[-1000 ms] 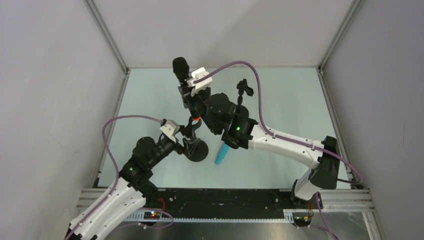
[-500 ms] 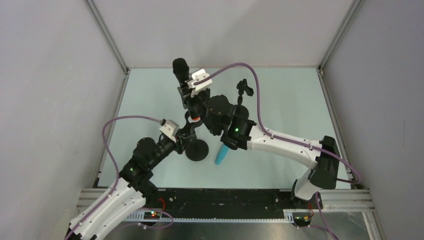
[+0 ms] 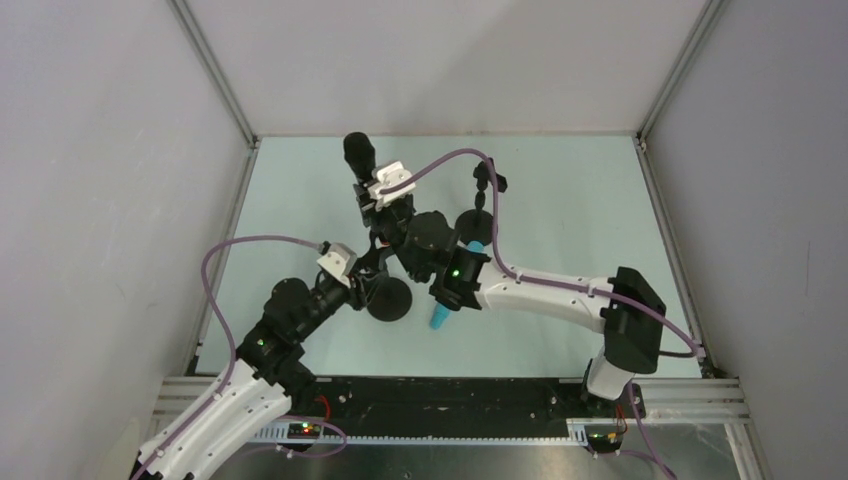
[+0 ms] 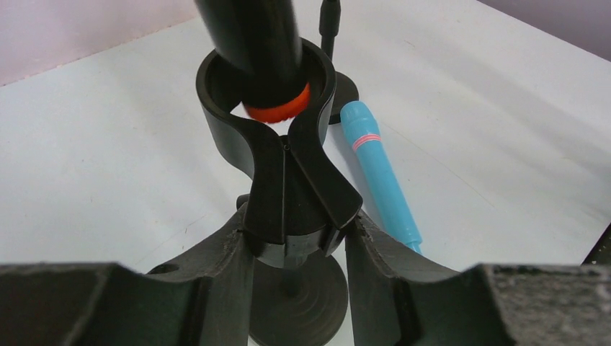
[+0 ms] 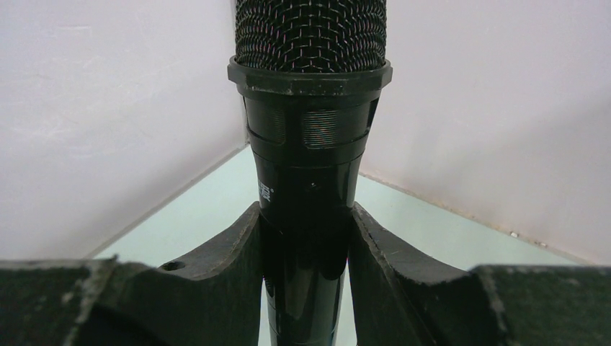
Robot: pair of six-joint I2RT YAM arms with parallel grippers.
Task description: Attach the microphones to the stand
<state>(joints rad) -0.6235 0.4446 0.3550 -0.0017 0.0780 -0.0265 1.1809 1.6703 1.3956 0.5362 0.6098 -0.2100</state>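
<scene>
Pale green worktop runs out to grey walls on three sides, with open room toward the far left and far right corners; everything crowds the middle. From above, the right arm hides much of the blue microphone, which lies flat just beside the stand's round base. Left jaws are clamped on the neck of the stand, under its clip. Right jaws are closed around the black microphone, held upright, its lower body cut off in the wrist view. Its orange cap sits inside the clip's ring.
</scene>
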